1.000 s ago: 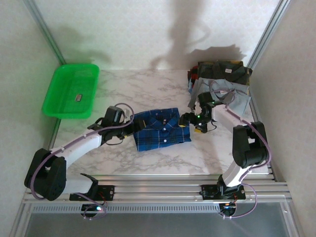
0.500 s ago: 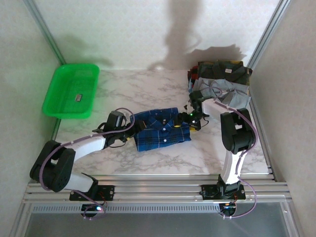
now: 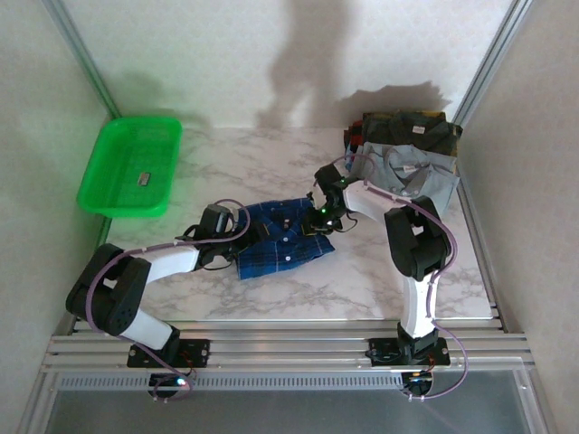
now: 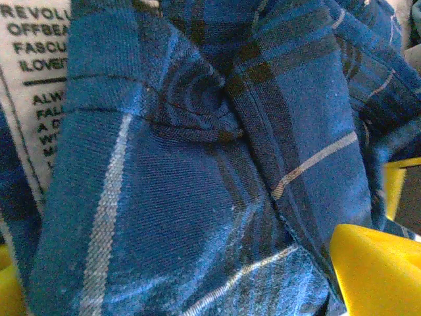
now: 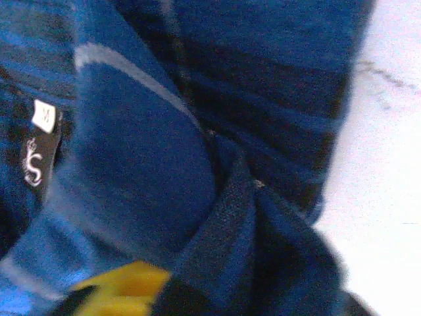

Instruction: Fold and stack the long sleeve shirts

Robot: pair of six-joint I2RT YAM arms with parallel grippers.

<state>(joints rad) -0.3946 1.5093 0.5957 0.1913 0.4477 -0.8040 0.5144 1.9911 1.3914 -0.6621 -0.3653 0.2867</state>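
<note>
The dark blue plaid shirt (image 3: 282, 240) lies folded and bunched on the marble table (image 3: 362, 271), tilted, between both arms. My left gripper (image 3: 252, 233) is at its left edge, open around the cloth. The left wrist view has puckered plaid fabric (image 4: 197, 164) packed between yellow fingers (image 4: 378, 273). My right gripper (image 3: 318, 217) is at the shirt's upper right edge near the collar, shut on the cloth. The right wrist view has the collar with its label (image 5: 36, 151) above a yellow finger (image 5: 122, 289). The plain grey shirt (image 3: 416, 174) and darker folded shirts (image 3: 412, 127) sit at the back right.
A green plastic basket (image 3: 113, 190) with a small dark item inside stands at the back left. Metal frame posts rise at both back corners. Bare marble runs along the front of the table (image 3: 298, 298) and behind the plaid shirt.
The right gripper has moved left and inward, carrying the shirt's right edge with it. The plaid shirt is narrower, more bunched and shifted left. The left arm has drawn in closer.
</note>
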